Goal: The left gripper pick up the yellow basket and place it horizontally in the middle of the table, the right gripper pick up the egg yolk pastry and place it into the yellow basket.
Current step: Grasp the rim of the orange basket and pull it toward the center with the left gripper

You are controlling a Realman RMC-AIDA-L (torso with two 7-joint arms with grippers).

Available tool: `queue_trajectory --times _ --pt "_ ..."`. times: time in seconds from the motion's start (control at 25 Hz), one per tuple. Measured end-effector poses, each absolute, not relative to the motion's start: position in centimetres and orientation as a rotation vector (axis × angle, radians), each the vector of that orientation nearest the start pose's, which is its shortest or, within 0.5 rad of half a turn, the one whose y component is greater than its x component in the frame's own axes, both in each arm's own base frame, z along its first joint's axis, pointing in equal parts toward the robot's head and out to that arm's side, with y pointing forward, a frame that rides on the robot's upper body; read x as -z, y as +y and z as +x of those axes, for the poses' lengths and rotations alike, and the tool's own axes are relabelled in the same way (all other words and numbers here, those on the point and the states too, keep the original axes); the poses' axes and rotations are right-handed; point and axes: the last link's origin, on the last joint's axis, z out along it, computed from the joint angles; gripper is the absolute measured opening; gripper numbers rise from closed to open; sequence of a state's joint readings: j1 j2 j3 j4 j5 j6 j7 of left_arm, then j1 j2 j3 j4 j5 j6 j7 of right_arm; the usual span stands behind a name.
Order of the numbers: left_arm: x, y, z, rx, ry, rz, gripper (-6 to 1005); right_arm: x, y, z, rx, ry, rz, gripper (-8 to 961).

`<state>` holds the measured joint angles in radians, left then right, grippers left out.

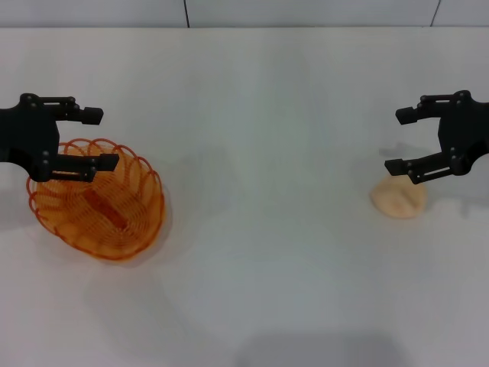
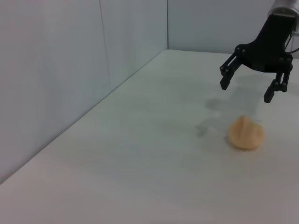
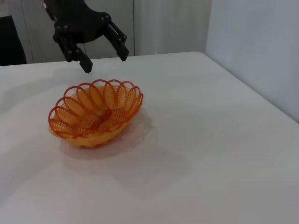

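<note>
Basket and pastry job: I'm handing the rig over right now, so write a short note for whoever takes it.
Left gripper: open, hovering over the basket's far-left rim, holding nothing.
Right gripper: open, above the pastry, not touching it.
Basket sits at the table's left side, empty; pastry lies on the table at the right.
Done: nothing yet.
Left: move the basket to the middle, laid horizontally, then put the pastry in it.

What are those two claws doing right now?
Left gripper: open, empty, above the yellow basket.
Right gripper: open, empty, above the egg yolk pastry.
</note>
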<state>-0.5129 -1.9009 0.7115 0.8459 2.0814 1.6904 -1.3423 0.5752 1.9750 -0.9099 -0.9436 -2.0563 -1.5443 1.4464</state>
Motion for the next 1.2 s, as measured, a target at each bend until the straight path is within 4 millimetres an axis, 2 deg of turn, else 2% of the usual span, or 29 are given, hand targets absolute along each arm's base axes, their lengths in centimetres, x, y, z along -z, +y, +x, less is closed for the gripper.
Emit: queue_trajectory --times 0.92,1.04,1.2 --pt "-9.2 33.9 -28.0 0.34 -0.304 -2.792 715 -5.0 36.8 22.9 -0.279 0.186 -2.827 875" --pt "-9.6 34.2 -27.9 0.331 -0.375 -2.769 708 -4.8 36.8 22.8 -0.287 0.185 -2.824 875" --pt "-10.6 34.7 -27.9 0.231 -0.588 -2.72 699 -4.6 37.0 22.8 -0.278 0.182 -2.807 874"
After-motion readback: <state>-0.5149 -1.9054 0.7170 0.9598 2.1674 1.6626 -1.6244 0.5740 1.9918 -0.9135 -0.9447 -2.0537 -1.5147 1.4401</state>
